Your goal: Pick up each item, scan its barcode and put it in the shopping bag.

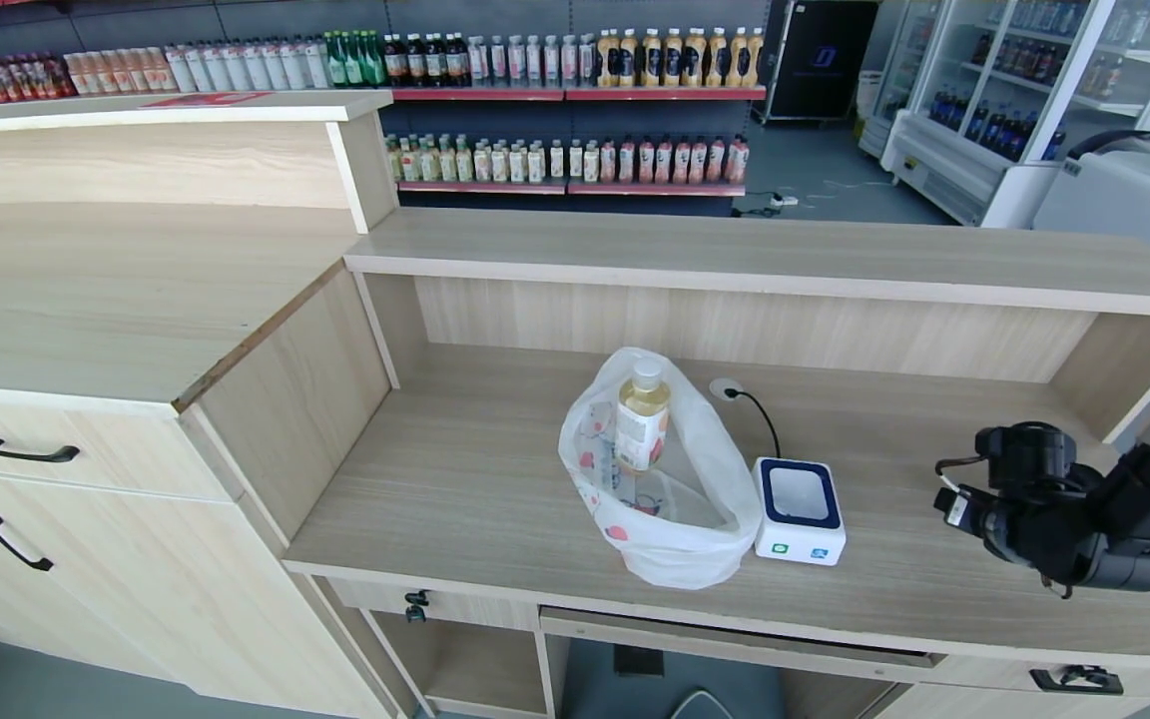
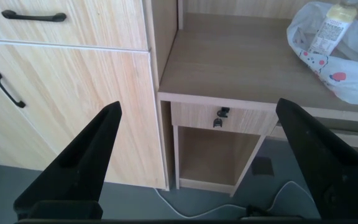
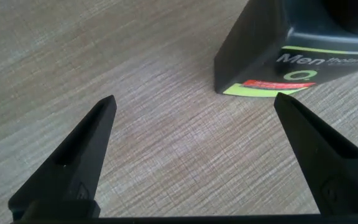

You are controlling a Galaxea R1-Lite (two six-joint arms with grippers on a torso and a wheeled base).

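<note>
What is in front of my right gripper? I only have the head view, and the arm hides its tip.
Observer: A black container with a green and red label sits on the counter, just beyond the right gripper.
Operator: Is that gripper open?
Observer: Yes, wide open and holding nothing.
Operator: And the left one?
Observer: The left gripper is open and empty too, held in the air well back from the counter's front edge.
</note>
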